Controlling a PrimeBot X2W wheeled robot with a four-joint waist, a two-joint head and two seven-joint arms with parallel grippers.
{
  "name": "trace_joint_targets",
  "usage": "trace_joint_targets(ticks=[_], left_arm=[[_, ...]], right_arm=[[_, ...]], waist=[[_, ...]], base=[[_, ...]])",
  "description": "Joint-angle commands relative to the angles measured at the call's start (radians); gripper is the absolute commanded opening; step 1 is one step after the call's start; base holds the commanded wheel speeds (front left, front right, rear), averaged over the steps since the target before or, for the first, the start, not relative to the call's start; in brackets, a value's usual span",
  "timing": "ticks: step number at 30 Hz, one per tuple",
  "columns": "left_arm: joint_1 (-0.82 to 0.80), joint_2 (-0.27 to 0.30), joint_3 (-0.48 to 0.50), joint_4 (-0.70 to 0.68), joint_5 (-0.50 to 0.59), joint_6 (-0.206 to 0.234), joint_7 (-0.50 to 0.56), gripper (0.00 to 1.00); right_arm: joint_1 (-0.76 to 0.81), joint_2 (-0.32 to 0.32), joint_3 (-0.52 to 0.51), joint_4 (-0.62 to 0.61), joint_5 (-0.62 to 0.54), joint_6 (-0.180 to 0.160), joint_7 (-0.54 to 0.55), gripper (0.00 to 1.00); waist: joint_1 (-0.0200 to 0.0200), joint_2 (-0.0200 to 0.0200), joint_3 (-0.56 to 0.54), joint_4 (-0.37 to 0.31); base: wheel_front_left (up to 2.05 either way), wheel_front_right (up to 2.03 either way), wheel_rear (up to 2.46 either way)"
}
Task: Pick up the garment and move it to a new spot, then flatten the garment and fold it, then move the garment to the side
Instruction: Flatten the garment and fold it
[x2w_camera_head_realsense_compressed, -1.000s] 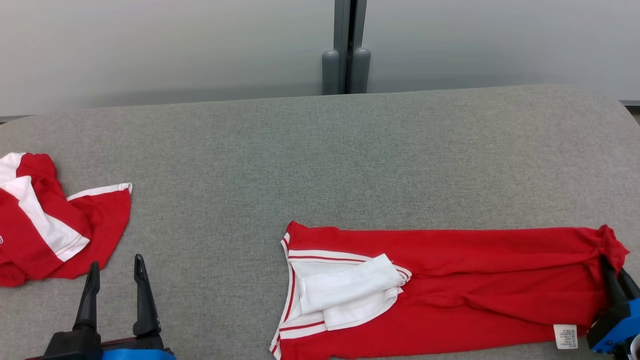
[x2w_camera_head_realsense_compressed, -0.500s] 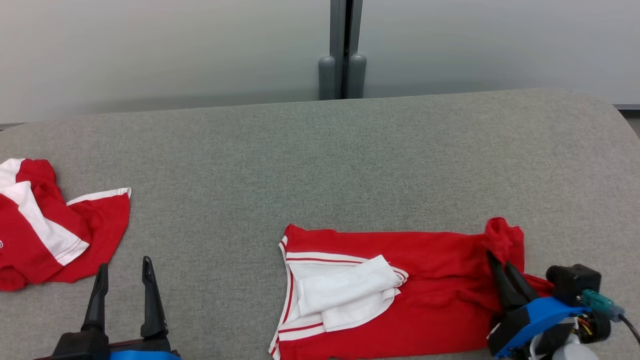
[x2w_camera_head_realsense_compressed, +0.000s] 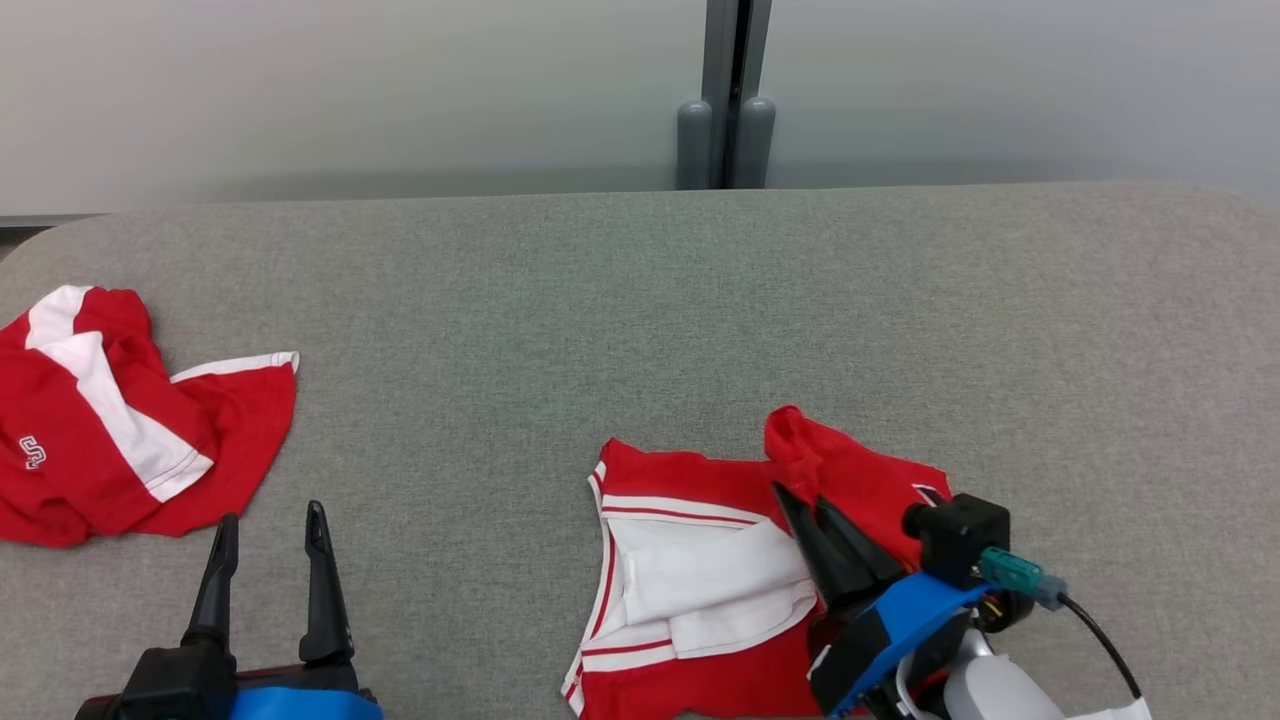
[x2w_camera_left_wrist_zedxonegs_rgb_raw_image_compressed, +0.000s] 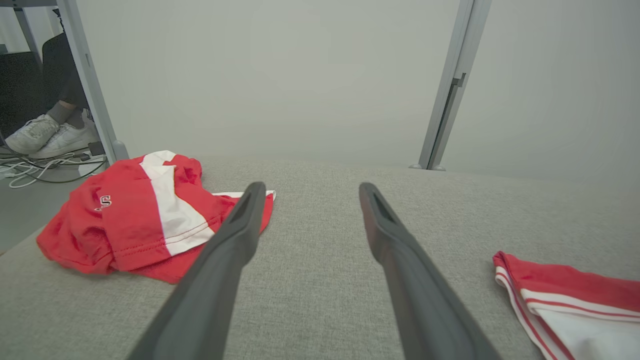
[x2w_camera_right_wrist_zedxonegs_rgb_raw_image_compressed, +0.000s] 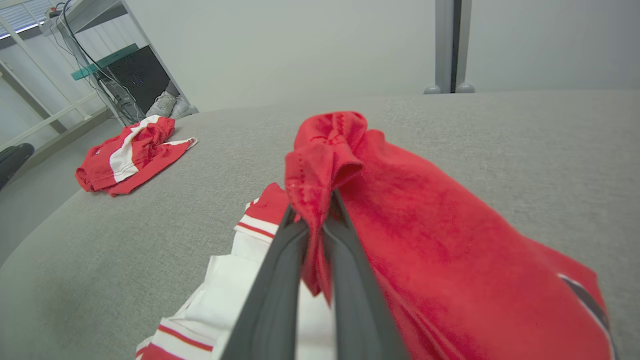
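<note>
At the left edge lies a crumpled red-and-white shirt (x2w_camera_head_realsense_compressed: 110, 430). Near it, lower left, the left gripper (x2w_camera_head_realsense_compressed: 272, 515) stands spread and empty. Lower middle, the right gripper (x2w_camera_head_realsense_compressed: 803, 497) pinches the hem of the red fabric garment with white striped trim (x2w_camera_head_realsense_compressed: 700, 560). It would be best to carry that hem low and straight to the striped edge before letting go. The cloth lies half doubled over, bunched at the pinch, on the grey fabric table (x2w_camera_head_realsense_compressed: 640, 300).
</note>
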Motion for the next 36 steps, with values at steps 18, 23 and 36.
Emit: trace_joint_targets(ticks=[18,23,36], left_arm=[[-0.070,-0.001,-0.031,0.027,-0.017,-0.001,-0.002,1.00],[-0.062,-0.001,-0.026,0.030,-0.019,-0.002,-0.002,1.00],[-0.047,-0.001,-0.047,0.022,-0.013,-0.018,-0.002,1.00]], right_arm=[[-0.158,0.014,0.239,0.134,0.173,0.001,-0.051,1.00],[-0.166,0.014,0.248,0.150,0.172,0.000,-0.097,1.00],[-0.084,-0.039,0.018,-0.006,-0.002,0.001,-0.170,1.00]], waist=[[0.0000,0.0000,0.034,0.061],[0.0000,0.0000,0.028,0.050],[0.0000,0.0000,-0.016,-0.017]], base=[[0.00,0.00,0.00],[0.00,0.00,0.00],[0.00,0.00,0.00]])
